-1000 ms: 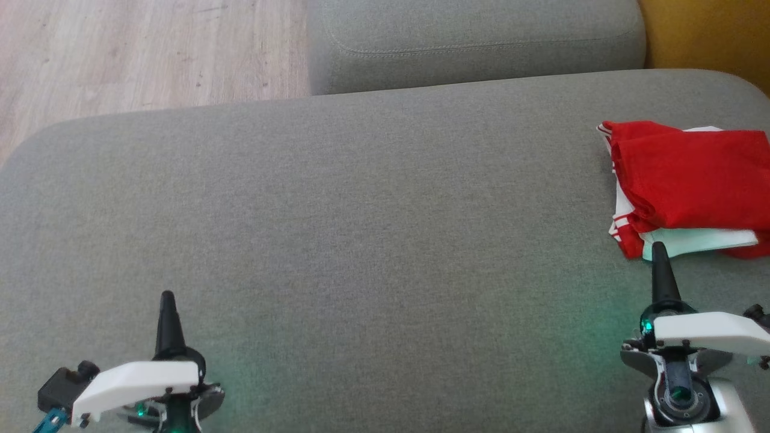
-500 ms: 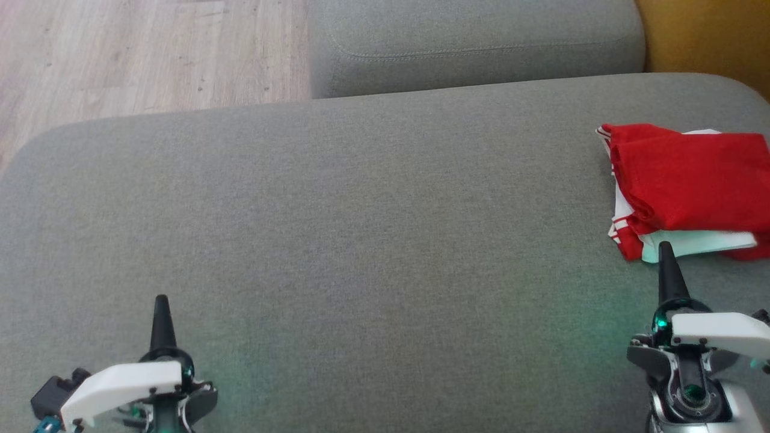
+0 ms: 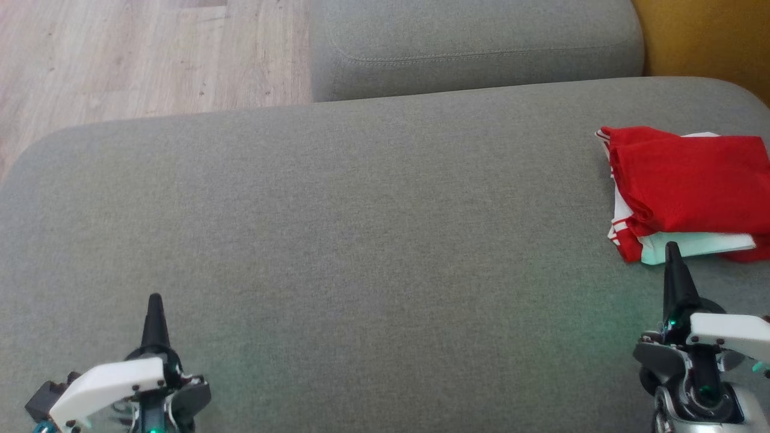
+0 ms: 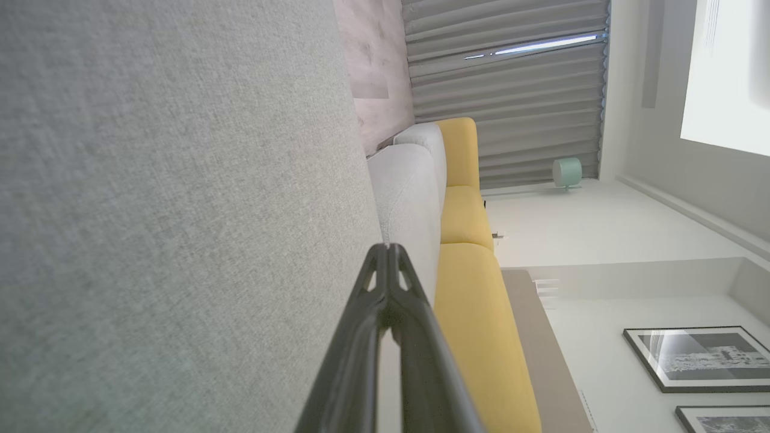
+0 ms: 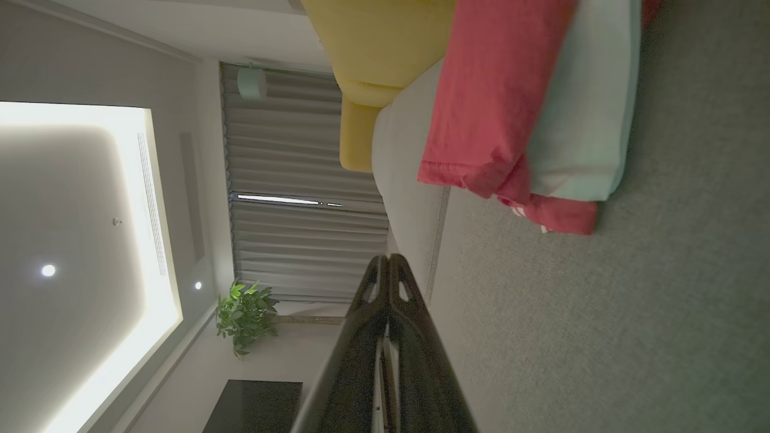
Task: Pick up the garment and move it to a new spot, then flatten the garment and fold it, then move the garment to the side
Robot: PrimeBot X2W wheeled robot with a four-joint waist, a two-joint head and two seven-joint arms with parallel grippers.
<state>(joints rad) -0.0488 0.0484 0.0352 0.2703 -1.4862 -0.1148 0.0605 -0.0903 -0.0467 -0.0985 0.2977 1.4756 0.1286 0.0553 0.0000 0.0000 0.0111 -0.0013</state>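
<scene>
The right gripper (image 3: 672, 248), closed tight like the left gripper (image 3: 154, 299), has the folded garment (image 3: 692, 174) just past its tip, so a bump could unfold it.

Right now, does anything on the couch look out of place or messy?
Nothing much. The folded red and white garment lies on the grey cushion, far right, its white layer poking out from under the red. Nothing looks spilled or torn.
</scene>
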